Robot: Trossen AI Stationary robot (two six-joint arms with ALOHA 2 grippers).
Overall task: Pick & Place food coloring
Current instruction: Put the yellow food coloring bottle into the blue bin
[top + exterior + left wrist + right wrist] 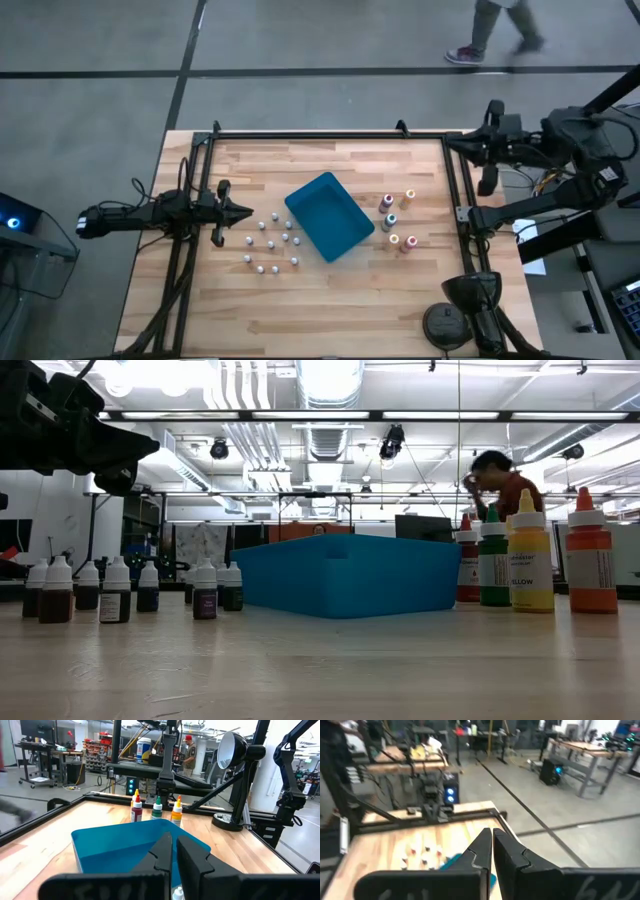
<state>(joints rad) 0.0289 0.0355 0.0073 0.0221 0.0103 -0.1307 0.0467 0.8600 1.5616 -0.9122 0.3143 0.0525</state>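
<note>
Item: food coloring bottles (270,244), just ahead of your closed, empty left gripper (243,211); right gripper (487,182) closed, moving. Likely light, rigid, tippy; grip each mid-body, below the cap

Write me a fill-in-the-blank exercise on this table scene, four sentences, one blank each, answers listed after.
1. The tray in the middle of the table is coloured ____.
2. The white-topped small bottles stand on the tray's ____ side in the high view.
3. The left gripper hangs over the table with its fingers ____.
4. In the low view, the tall bottle labelled YELLOW stands beside an ____ one.

Answers: blue; left; shut; orange
</note>
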